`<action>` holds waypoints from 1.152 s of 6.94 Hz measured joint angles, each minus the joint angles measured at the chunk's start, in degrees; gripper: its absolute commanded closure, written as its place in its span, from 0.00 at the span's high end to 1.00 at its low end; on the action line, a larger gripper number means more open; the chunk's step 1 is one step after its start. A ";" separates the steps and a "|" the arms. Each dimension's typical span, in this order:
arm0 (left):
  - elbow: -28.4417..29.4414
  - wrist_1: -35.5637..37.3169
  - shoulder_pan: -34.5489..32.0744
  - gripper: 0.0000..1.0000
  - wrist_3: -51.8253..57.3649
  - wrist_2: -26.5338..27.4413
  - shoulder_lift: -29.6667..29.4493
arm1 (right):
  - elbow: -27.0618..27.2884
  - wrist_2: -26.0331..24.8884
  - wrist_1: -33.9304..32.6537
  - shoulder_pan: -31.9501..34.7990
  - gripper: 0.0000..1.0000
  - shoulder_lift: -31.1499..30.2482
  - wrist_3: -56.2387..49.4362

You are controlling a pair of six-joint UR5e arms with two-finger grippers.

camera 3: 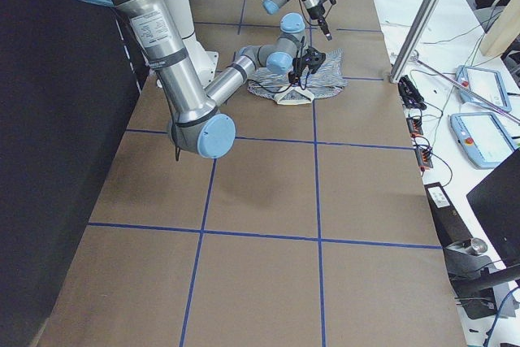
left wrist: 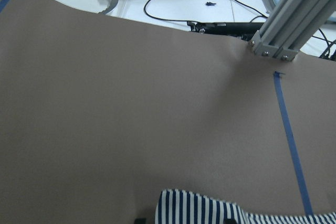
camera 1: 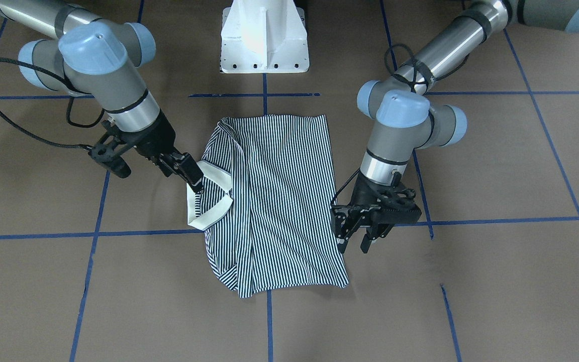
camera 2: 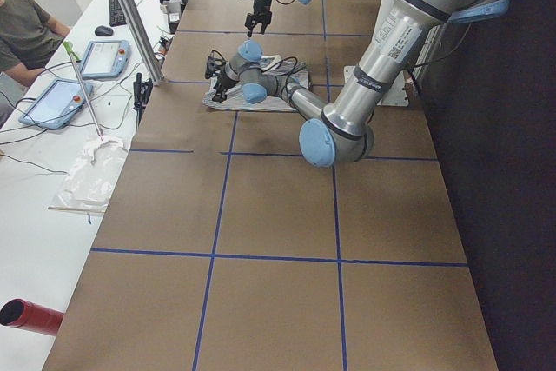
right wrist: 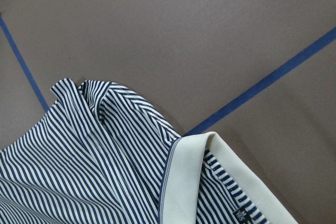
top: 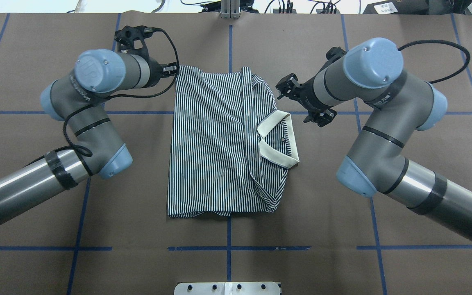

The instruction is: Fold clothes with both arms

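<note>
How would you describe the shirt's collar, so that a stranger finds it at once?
In the middle of the brown table lies a striped polo shirt. Its collar is at the side toward the right gripper, and it is the only plain white band among the navy-and-white stripes.

the table (camera 1: pixel 495 301) is covered in brown paper and divided into squares by lines of blue tape (camera 1: pixel 269 322). along one side a white bench (camera 2: pixel 35 215) is strewn with cables, tablets (camera 2: pixel 106 56) and a clear bag (camera 2: pixel 91 175). an aluminium post (camera 2: pixel 132 15) is fixed at the edge between them. a black backdrop (camera 2: pixel 521 171) is seen opposite.
</note>
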 measured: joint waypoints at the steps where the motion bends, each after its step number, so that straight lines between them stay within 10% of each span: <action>1: -4.89 1.17 0.08 0.57 -0.18 -1.35 3.01 | -1.09 -0.24 -0.02 -1.92 1.00 1.02 -1.23; 8: -9.20 3.64 0.38 0.57 -1.47 -2.73 5.27 | -0.83 -6.04 -9.48 -14.89 0.98 1.56 -25.53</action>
